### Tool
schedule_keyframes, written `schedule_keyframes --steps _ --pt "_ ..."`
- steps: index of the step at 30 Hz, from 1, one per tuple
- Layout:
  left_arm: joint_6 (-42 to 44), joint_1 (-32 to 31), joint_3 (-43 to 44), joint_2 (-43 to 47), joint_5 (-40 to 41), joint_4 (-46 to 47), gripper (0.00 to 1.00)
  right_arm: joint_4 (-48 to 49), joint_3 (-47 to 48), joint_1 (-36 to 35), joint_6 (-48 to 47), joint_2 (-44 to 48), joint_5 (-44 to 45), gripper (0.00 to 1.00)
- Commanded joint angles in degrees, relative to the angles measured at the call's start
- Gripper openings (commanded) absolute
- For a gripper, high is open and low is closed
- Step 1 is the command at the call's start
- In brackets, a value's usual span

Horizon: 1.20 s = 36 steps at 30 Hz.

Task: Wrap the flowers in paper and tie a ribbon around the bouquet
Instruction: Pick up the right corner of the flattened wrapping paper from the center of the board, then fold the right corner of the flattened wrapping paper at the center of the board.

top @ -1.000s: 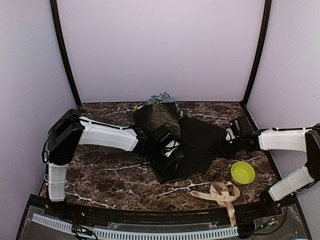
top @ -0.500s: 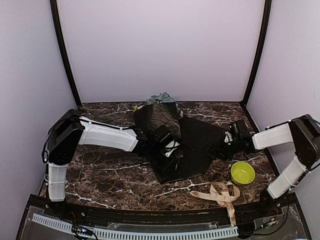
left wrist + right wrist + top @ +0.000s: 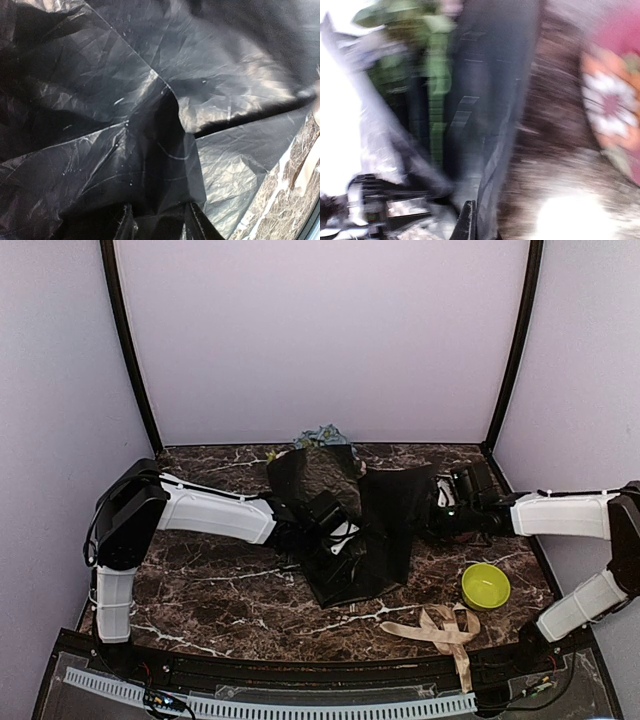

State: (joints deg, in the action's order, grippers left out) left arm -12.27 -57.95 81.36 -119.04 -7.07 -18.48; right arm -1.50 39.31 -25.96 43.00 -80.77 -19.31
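Folding paper (image 3: 385, 530) inward, right pincer (image 3: 437, 508) newly clamped on edge

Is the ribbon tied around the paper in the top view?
No, the ribbon lies loose on the tabletop near the yellow bowl, apart from the paper.

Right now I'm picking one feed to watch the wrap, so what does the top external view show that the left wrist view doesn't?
Only the top view: the flowers at the far end, the ribbon, a yellow bowl and the right hand at the edge of the paper. Only the left wrist view: fine creases close up. Both: the paper and the marbled tabletop.
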Motion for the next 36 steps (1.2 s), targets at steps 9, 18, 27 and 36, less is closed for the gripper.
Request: schedule_keyframes --steps 9,18,27,36 --pt "-0.7 0.2 -2.4 -0.5 -0.2 -5.5 0.36 0.7 12.5 -11.8 -6.8 0.2 -2.4 0.0" --pt "-1.3 0.8 -5.8 3.3 -2.7 -1.2 0.36 2.9 19.3 -14.3 -10.9 -11.5 -9.4 0.0" --pt "-2.5 3.2 -15.1 10.2 -10.9 14.6 0.4 16.7 17.9 -14.2 -3.2 -19.2 -15.5 0.0" --pt "-6.1 4.5 -20.5 13.7 -13.1 21.6 0.4 19.3 16.9 -14.2 -3.0 -22.8 -15.9 0.0"
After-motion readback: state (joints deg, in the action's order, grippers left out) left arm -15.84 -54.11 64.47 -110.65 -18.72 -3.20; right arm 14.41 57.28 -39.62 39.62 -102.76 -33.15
